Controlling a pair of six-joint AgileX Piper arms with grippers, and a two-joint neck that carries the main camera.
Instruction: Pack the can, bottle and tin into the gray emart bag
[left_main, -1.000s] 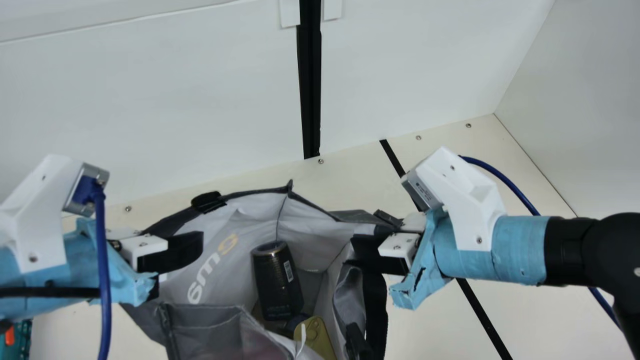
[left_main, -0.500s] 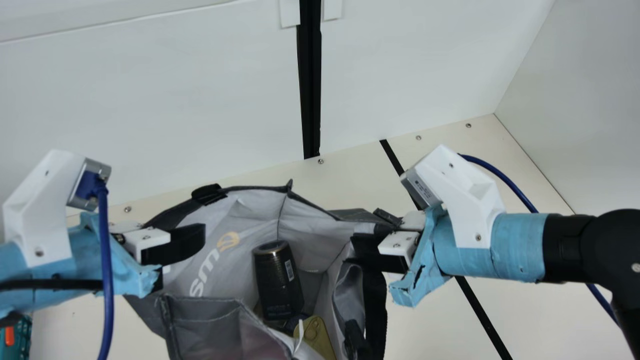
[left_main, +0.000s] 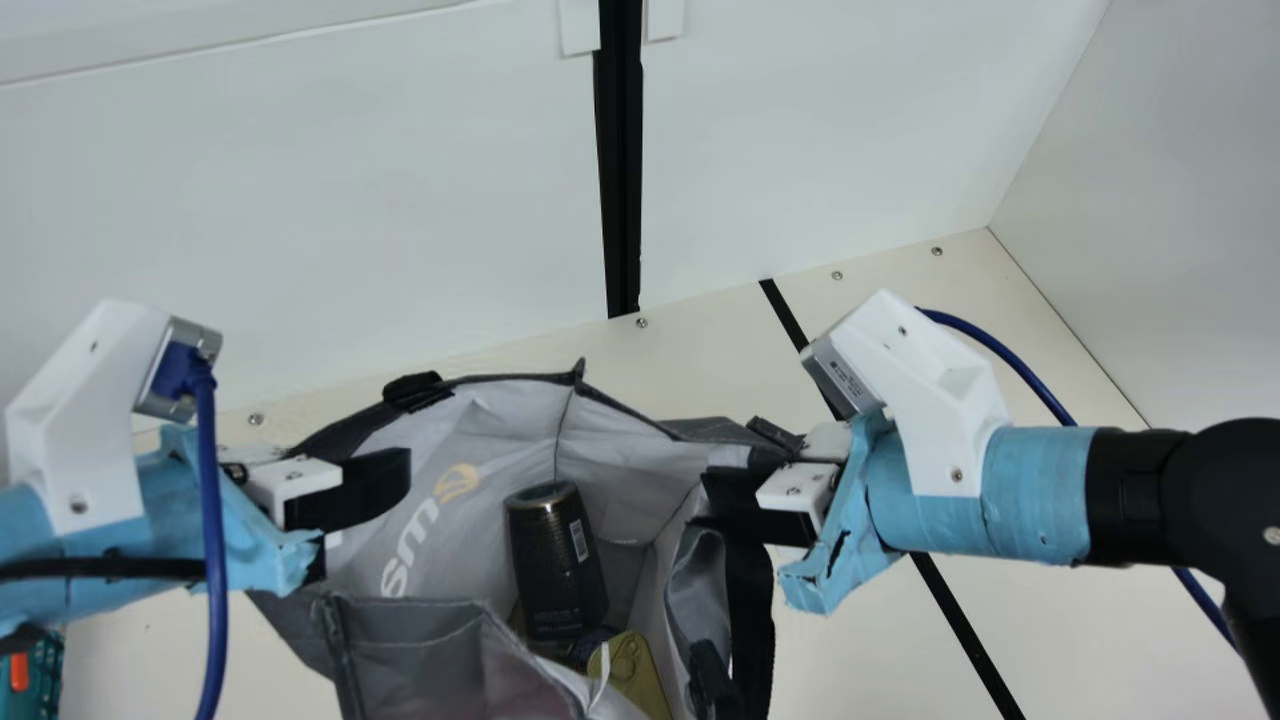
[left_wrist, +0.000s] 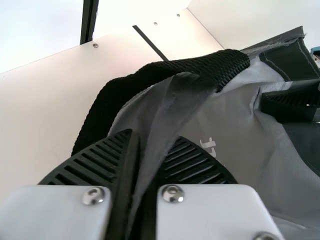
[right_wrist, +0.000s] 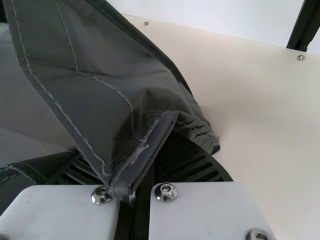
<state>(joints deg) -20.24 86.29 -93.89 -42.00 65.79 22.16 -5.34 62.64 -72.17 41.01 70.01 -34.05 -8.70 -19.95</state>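
My left pincer (left_wrist: 150, 152) and right pincer (right_wrist: 145, 167) each pinch the gray bag's (left_main: 430, 645) rim, probably to spread its mouth around the dark cylinder (left_main: 555, 570) and gold tin (left_main: 638, 675) between them.

1. White back wall (left_main: 300, 220) — split by a black upright strip (left_main: 622, 180).
2. Pale side wall (left_main: 1180, 220) at the right.
3. Cream worktop (left_main: 850, 660) — black diagonal line (left_main: 962, 620), small screws (left_main: 642, 323) near the back edge.
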